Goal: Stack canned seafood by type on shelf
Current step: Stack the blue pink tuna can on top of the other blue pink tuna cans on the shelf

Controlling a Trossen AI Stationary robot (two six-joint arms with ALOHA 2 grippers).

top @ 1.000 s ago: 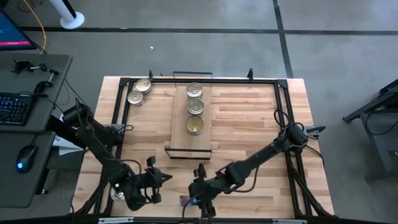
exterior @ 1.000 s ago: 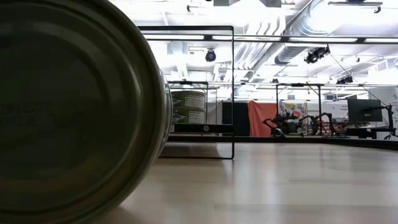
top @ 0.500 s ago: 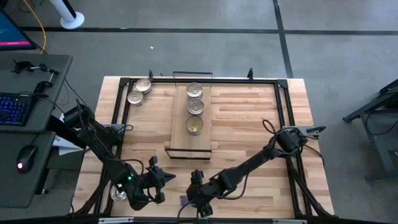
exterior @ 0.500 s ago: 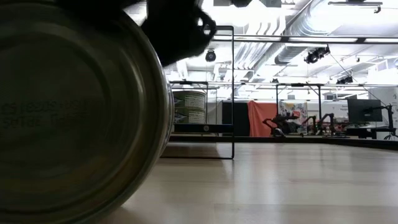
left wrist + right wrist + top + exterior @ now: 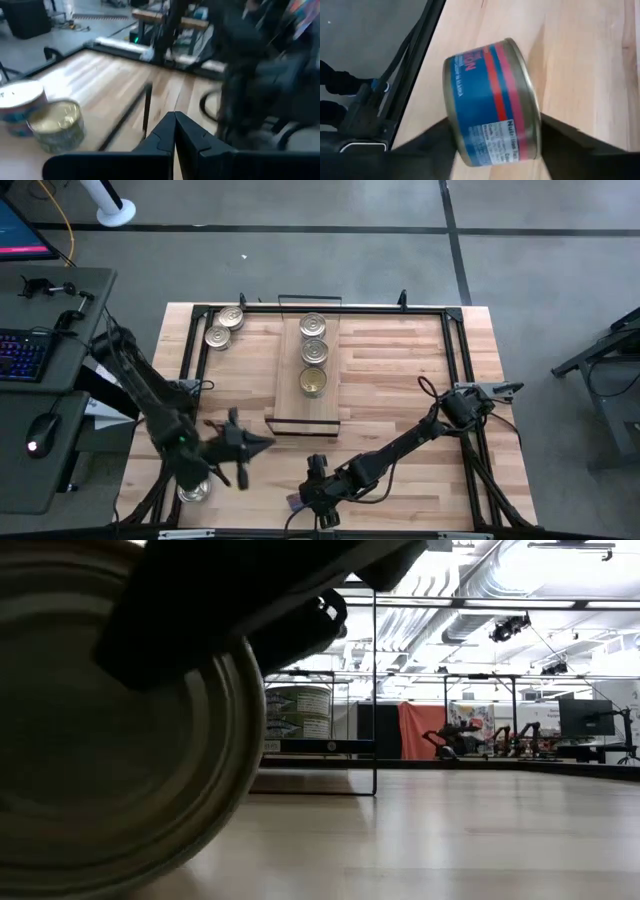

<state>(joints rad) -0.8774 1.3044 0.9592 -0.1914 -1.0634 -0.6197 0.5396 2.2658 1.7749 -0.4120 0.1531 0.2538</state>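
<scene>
grey concrete floor surrounds the butcher-block desk (image 5: 400,380), whose edges carry a thin black frame. on its middle sits the shelf (image 5: 310,405), a narrow light-wood board with black metal ends, holding three stacks of tins (image 5: 314,352) in a row along its length. two more tins (image 5: 224,327) rest touching each other at the desk's far left corner, and one tin (image 5: 193,491) lies near the left front edge.

the left arm has swung up and away from the front edge since a second ago; its left gripper (image 5: 240,448) now hangs over the desk just left of the shelf's near end, fingers (image 5: 175,131) pressed together and holding nothing. the right arm has come down near the front edge, and the right gripper (image 5: 318,492) sits low there, its fingers (image 5: 570,145) either side of a blue-and-red labelled tin (image 5: 492,102) lying on its side on the wood; firm contact cannot be told. in the low view that tin (image 5: 110,770) fills the left side as before, now with the dark gripper across its top.
</scene>
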